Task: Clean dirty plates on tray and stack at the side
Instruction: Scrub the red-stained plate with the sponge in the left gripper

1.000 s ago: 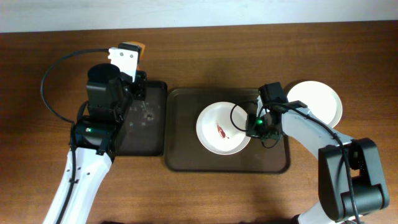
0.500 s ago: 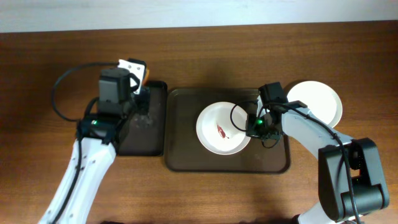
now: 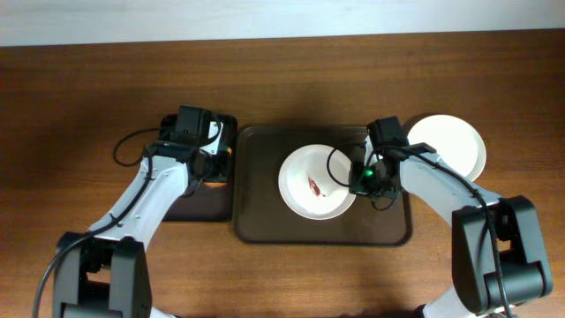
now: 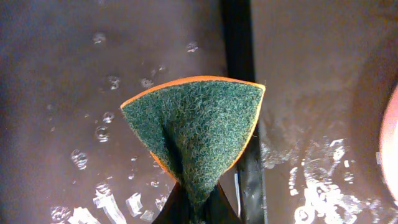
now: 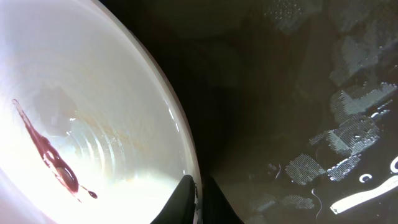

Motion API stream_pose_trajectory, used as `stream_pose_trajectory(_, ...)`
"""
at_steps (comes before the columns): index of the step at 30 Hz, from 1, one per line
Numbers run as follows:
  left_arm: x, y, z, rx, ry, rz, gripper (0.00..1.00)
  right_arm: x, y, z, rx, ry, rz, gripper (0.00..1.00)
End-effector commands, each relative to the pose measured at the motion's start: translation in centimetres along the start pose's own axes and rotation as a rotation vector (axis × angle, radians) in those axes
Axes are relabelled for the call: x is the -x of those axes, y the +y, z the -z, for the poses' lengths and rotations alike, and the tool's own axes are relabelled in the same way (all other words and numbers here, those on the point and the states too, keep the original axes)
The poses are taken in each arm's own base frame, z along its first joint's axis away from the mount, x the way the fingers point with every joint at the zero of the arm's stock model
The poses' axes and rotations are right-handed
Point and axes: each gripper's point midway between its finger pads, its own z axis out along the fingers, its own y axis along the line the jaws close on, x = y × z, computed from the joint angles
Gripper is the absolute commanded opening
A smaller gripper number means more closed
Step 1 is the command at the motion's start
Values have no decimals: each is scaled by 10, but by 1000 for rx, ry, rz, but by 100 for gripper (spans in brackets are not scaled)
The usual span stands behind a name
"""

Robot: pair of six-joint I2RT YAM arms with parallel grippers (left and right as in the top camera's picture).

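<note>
A white plate (image 3: 316, 181) with a red smear at its centre lies on the dark brown tray (image 3: 265, 212). My right gripper (image 3: 357, 181) is shut on the plate's right rim; the right wrist view shows the fingers (image 5: 198, 199) pinching the rim of the plate (image 5: 93, 124) over the tray (image 5: 298, 93). My left gripper (image 3: 216, 157) is shut on a green sponge with an orange edge (image 4: 193, 134), held over the rim between the black tray and the brown tray (image 4: 311, 93). A clean white plate (image 3: 450, 146) sits on the table to the right of the tray. No mint-green plate shows.
The smaller black tray (image 3: 190, 199), wet with droplets, lies left of the brown tray; its rim (image 4: 239, 37) shows in the left wrist view. Water patches lie on the brown tray's floor. Wooden table surrounds both trays.
My left arm has swung right and down over the black tray, bringing the sponge to the brown tray's left edge. The right arm and the plate have not moved.
</note>
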Motion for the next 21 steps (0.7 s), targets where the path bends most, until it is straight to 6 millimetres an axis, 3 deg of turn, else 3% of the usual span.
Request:
stream_pose_trajectory(1, 15, -19, 14, -109, -50, 5, 0, -4, 0, -3, -5, 12, 8, 8)
stream_pose_trajectory(5, 36, -76, 41, -430, -141, -33, 0, -4, 0, -3, -5, 12, 8, 8)
stream_pose_trajectory(7, 41, -90, 42, -483, -142, 31, 0, -4, 0, -3, -5, 13, 8, 8)
stream_pose_trajectory(12, 39, -132, 29, -544, -86, 142, 0, -4, 0, -3, -5, 12, 8, 8)
stream_pose_trajectory(17, 32, -193, 8, -663, -36, 149, 0, -4, 0, -3, -5, 13, 8, 8)
stream_pose_trajectory(21, 18, -225, -10, -708, 41, 221, 0, -4, 0, -3, -5, 13, 8, 8)
